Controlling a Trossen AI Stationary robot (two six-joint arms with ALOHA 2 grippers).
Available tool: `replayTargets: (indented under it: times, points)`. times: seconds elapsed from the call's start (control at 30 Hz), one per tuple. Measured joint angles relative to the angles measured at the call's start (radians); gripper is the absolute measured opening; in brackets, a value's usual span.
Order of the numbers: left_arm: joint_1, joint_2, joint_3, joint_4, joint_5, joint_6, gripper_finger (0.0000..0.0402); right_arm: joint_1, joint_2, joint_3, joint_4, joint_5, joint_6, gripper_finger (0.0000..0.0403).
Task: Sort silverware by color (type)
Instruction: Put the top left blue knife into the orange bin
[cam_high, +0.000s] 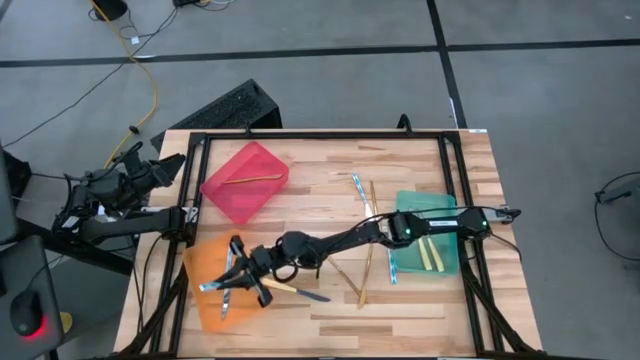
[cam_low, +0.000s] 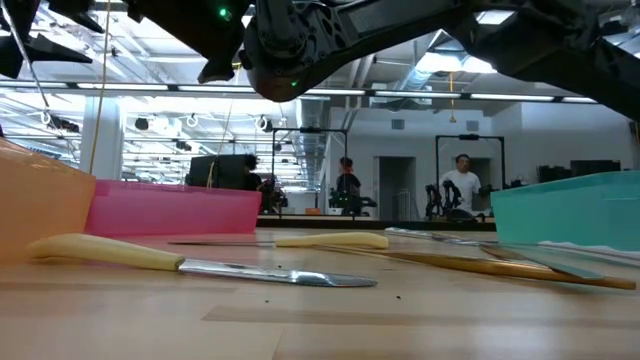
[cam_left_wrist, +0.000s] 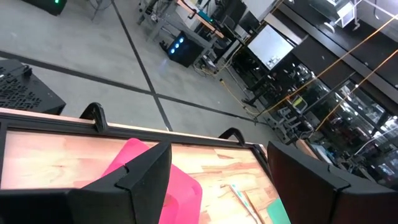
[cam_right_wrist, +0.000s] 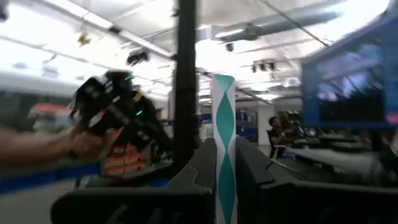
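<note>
A: Right wrist view: silvery-blue piece clamped upright between the right gripper fingers.

B: High view puts that gripper over the orange bin. Other silverware?

A: Yellow-handled knife on the table beside it, gold piece in red bin.

B: Left gripper?

A: Jaws wide, empty, off the table's left edge.

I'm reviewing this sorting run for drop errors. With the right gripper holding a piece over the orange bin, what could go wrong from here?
1. The right gripper is shut on a silvery-blue piece near the orange bin edge; released there, it may land outside or straddle the rim.
2. A yellow-handled knife lies just beside that gripper; the withdrawing arm might nudge it.
3. The left gripper waits open off the table's edge, so it adds little risk.
</note>
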Motion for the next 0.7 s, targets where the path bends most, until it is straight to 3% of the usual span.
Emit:
replayTargets:
  times: [0.37, 0.5, 0.63, 0.7]
  points:
    - [0.000, 0.000, 0.000, -0.034, 0.000, 0.000, 0.0247, 0.003, -0.014, -0.001, -0.037, -0.097, -0.114, 0.0039]
    - [0.000, 0.000, 0.000, -0.053, 0.000, -0.012, 0.0247, -0.008, -0.017, 0.000, -0.043, -0.128, -0.251, 0.0039]
    - [0.000, 0.000, 0.000, -0.054, 0.002, -0.023, 0.0247, -0.050, -0.068, -0.001, -0.204, -0.134, -0.365, 0.0039]
    - [0.000, 0.000, 0.000, -0.054, 0.003, -0.025, 0.0247, -0.075, -0.124, -0.001, -0.312, -0.205, -0.436, 0.0039]
